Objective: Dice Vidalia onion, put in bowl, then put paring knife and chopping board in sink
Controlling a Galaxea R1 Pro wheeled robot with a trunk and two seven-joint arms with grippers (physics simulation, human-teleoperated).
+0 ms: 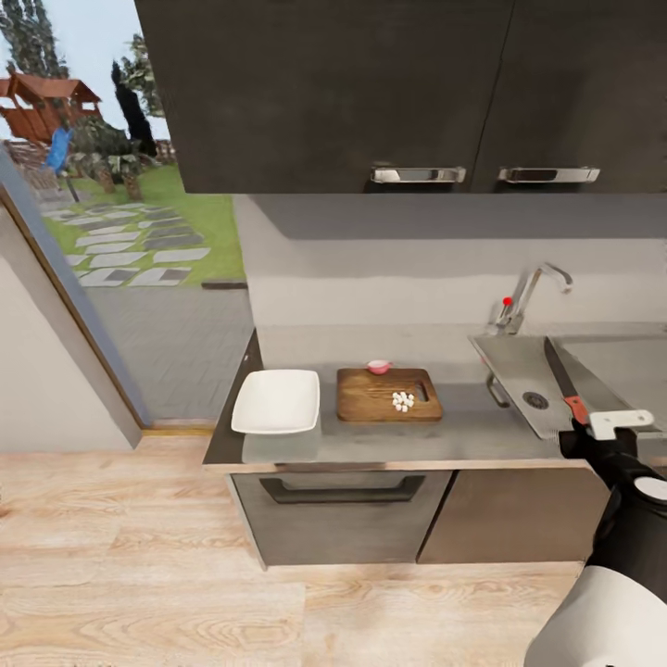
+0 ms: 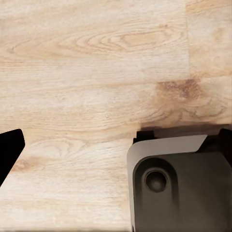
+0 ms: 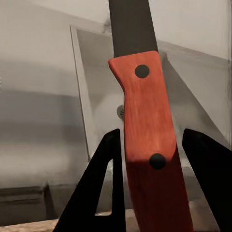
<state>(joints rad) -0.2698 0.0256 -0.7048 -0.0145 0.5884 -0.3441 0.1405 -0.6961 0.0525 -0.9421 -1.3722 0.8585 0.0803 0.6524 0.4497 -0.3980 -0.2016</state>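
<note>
The brown chopping board (image 1: 371,396) lies on the grey countertop (image 1: 463,431), with a small heap of white diced onion (image 1: 402,400) near its handle slot. A small pinkish onion piece (image 1: 378,367) sits at the board's far edge. Left of the board stands the white square bowl (image 1: 275,401). To the right is the sink (image 1: 514,366) with its drain. My right gripper (image 1: 593,424) (image 3: 152,140) is shut on the paring knife (image 1: 563,375) (image 3: 145,121), gripping the red handle, with the dark blade pointing over the sink. One dark finger (image 2: 9,150) of my left gripper hangs above the wooden floor.
A chrome tap (image 1: 530,292) with a red knob rises behind the sink. Dark wall cabinets (image 1: 371,93) hang above the counter. A glass door to the garden (image 1: 120,222) is on the left. Part of my base (image 2: 179,183) sits on the floor.
</note>
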